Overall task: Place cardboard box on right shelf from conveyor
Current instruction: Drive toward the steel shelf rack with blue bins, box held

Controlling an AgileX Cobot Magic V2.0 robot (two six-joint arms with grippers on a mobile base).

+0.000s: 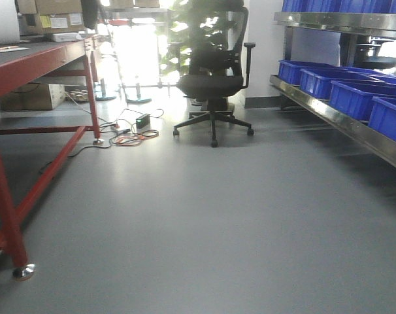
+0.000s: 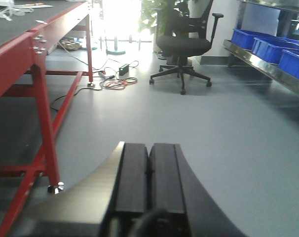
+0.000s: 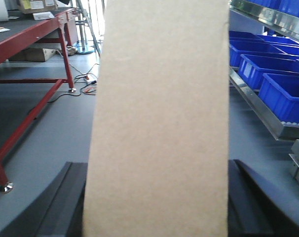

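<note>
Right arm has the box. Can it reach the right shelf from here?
Probably not yet. The right claw holds the cardboard box, but the right shelf stands off to the side across grey floor, and blue bins sit along its lower tier. It likely needs driving closer.

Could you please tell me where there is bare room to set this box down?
The shelf tier in view is crowded: blue bins fill it side by side. Bare room: the floor between shelf and conveyor, short of the chair.
</note>
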